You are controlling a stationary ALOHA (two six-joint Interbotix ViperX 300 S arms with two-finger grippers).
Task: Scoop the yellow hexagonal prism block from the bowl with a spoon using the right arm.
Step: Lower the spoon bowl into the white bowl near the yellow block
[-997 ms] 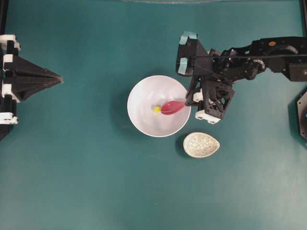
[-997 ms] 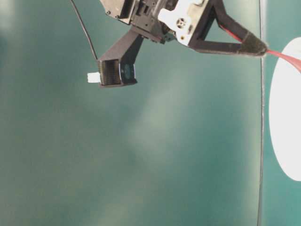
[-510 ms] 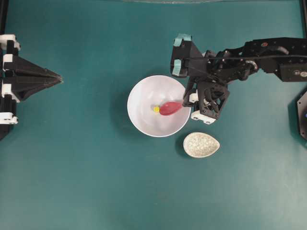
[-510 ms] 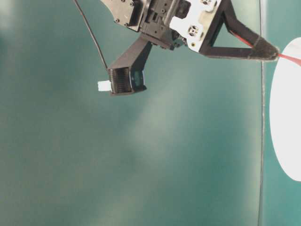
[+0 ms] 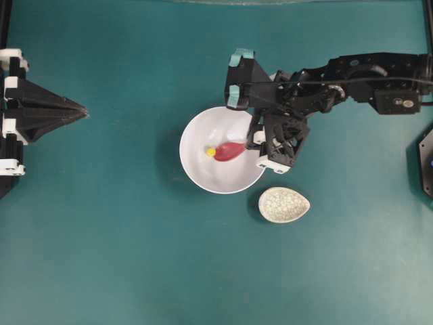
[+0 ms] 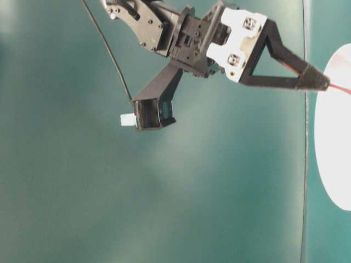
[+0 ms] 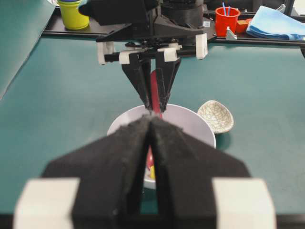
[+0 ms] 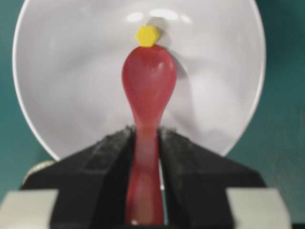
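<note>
The white bowl [image 5: 203, 172] sits mid-table, also seen as the bowl [image 8: 71, 109] in the right wrist view. Inside it, the tiny yellow hexagonal prism block [image 5: 211, 152] [image 8: 148, 36] lies touching the tip of the red spoon [image 5: 229, 151] [image 8: 148, 81]. My right gripper [image 5: 255, 143] [image 8: 145, 136] is shut on the spoon's handle at the bowl's right rim, scoop pointing left and down into the bowl. My left gripper [image 5: 84, 110] [image 7: 150, 124] rests shut and empty at the far left, well away from the bowl.
A small speckled teardrop spoon rest [image 5: 283, 204] lies just right of and below the bowl. In the left wrist view a yellow cup [image 7: 74, 13], a red cup [image 7: 226, 20] and a blue cloth [image 7: 279, 24] stand at the far table edge.
The right arm has moved left, sliding the spoon deeper into the bowl. The yellow block has been nudged left by the spoon's tip. The left arm has not moved.
</note>
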